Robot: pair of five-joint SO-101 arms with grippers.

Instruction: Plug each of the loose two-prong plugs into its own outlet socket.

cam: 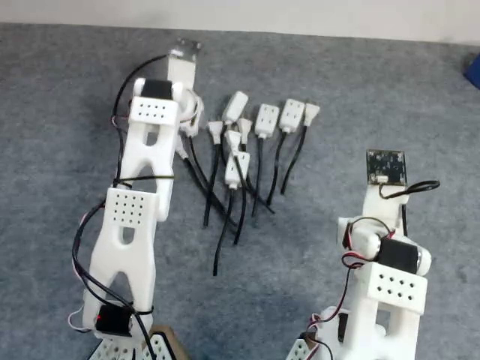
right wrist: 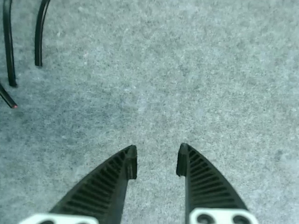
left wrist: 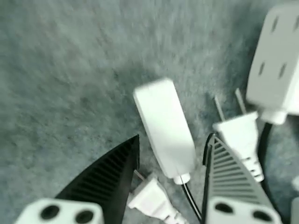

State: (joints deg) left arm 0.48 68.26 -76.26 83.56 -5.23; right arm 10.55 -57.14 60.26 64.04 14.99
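The left gripper [left wrist: 173, 139] stands open, its fingers either side of a white socket [left wrist: 164, 125] lying on the grey carpet [left wrist: 56, 70] — apparently not touching it. A loose plug [left wrist: 239, 133] lies just beside the socket, its two prongs bare. The right gripper [right wrist: 157, 148] is also parted and holds nothing — it is over bare carpet, with black cords [right wrist: 39, 46] nearby.

A grey carpeted table [cam: 390, 97] carries a loose cluster of white outlet sockets [cam: 267, 120] and two-prong plugs [cam: 216, 132], their black cords [cam: 258, 176] trailing and partly crossing.
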